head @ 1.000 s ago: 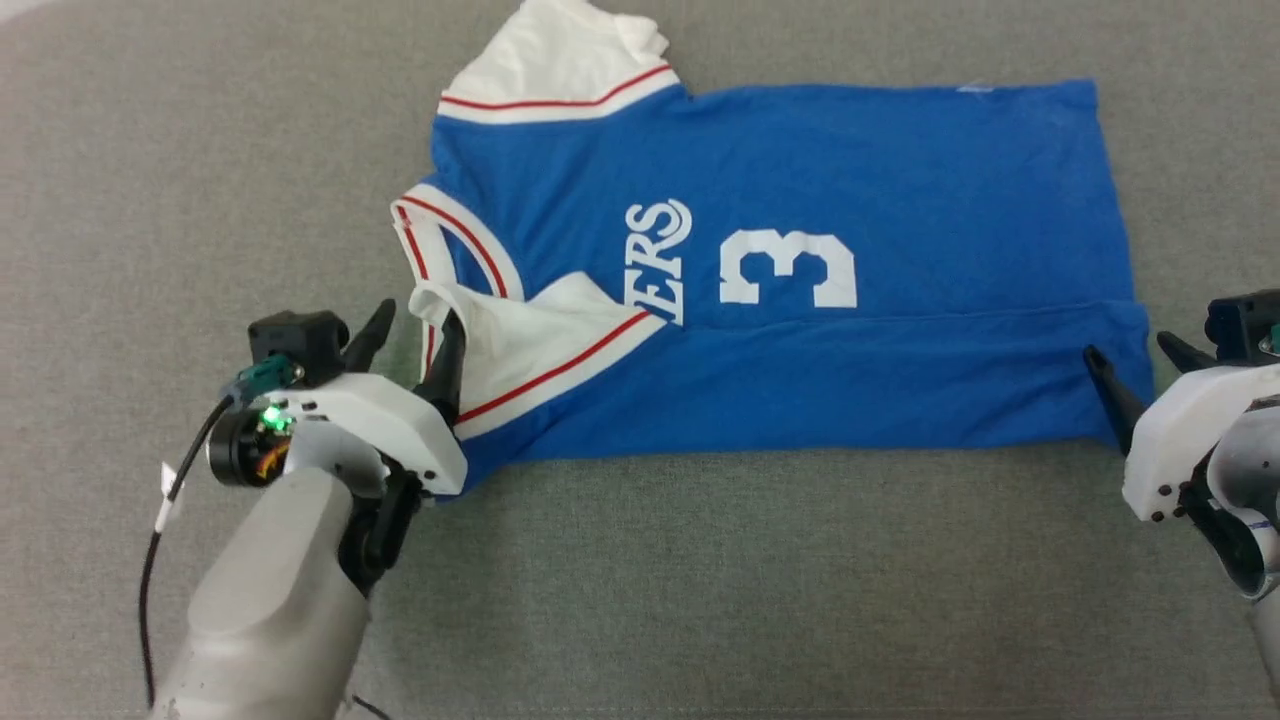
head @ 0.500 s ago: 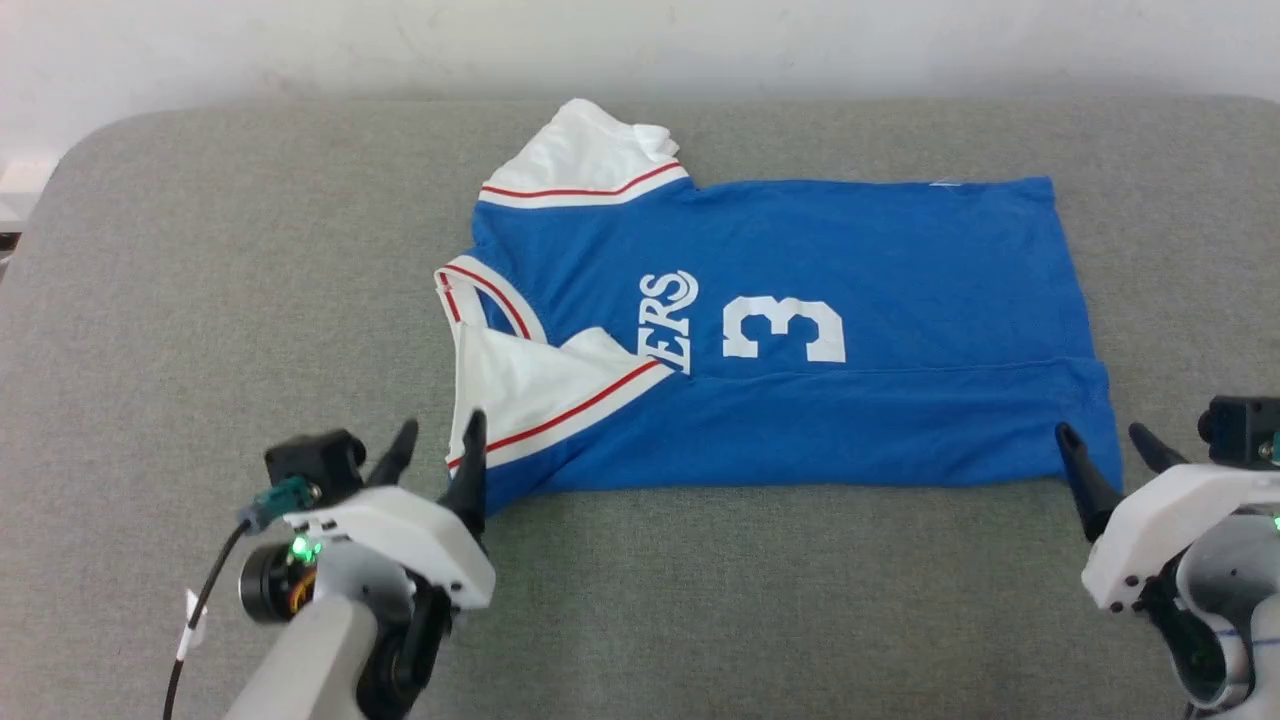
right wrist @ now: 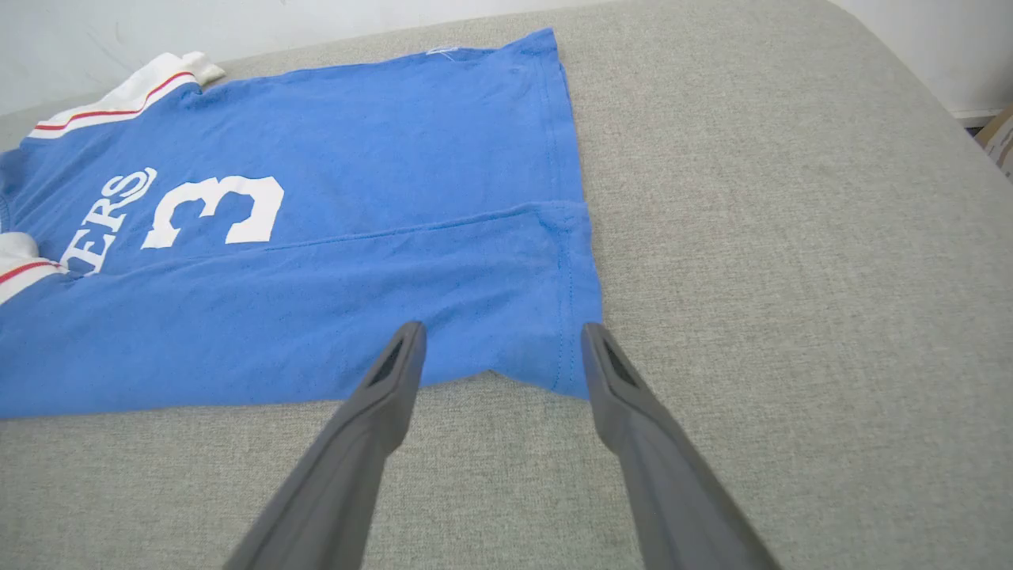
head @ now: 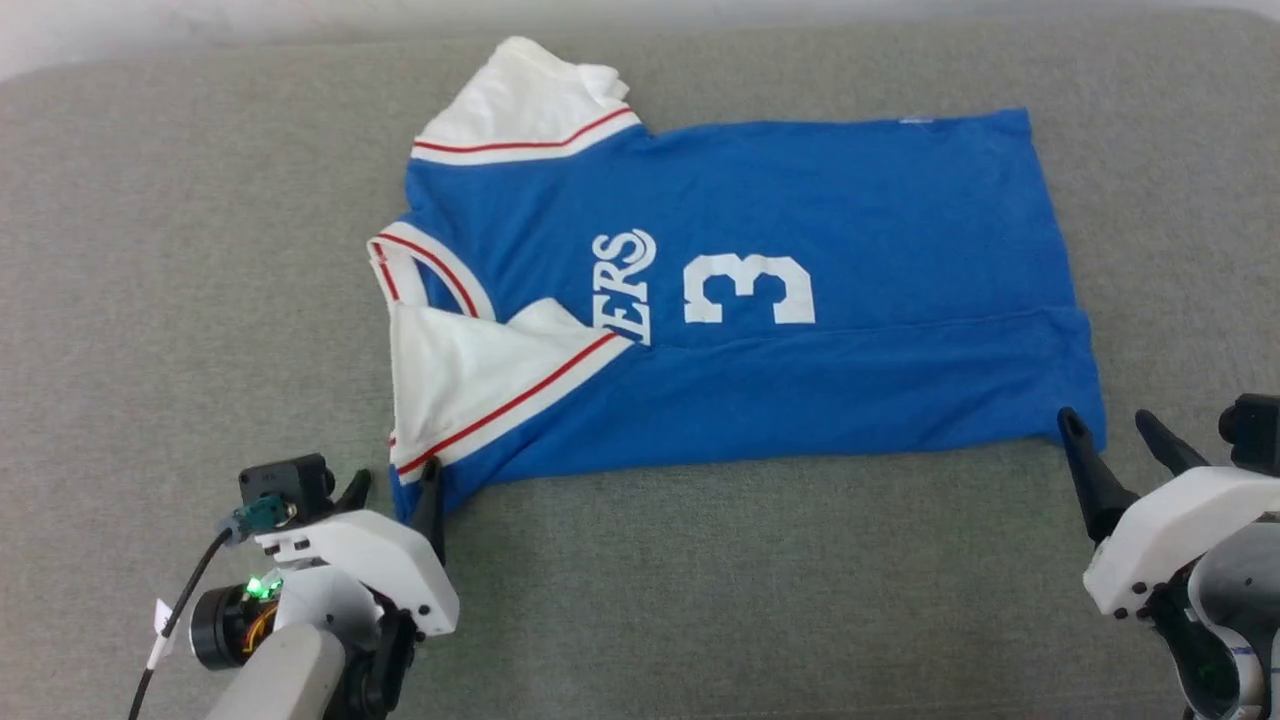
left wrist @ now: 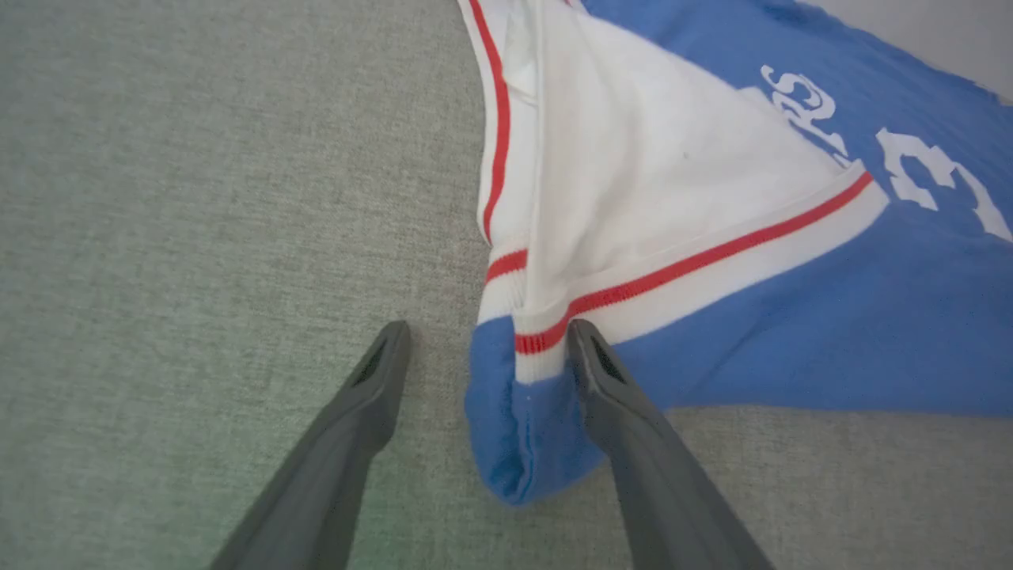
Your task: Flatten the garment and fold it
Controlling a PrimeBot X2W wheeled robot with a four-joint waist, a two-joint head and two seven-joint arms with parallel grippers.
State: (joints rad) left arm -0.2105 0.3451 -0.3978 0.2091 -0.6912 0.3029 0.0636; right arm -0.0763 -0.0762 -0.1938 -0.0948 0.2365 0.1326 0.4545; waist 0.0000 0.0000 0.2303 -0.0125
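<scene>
The garment (head: 800,200) lies sideways on the grey padded surface (head: 700,600), collar toward the robot's left and hem toward its right. Its near long edge is folded up over the front and hides the start of the lettering, so I read just "ERS" and a 3. The left gripper (head: 395,473) gapes wide around the near shoulder corner without pinching it. The right gripper (head: 1106,417) is spread just as wide at the near hem corner, holding nothing. Both arms are cut off at the frame's bottom.
</scene>
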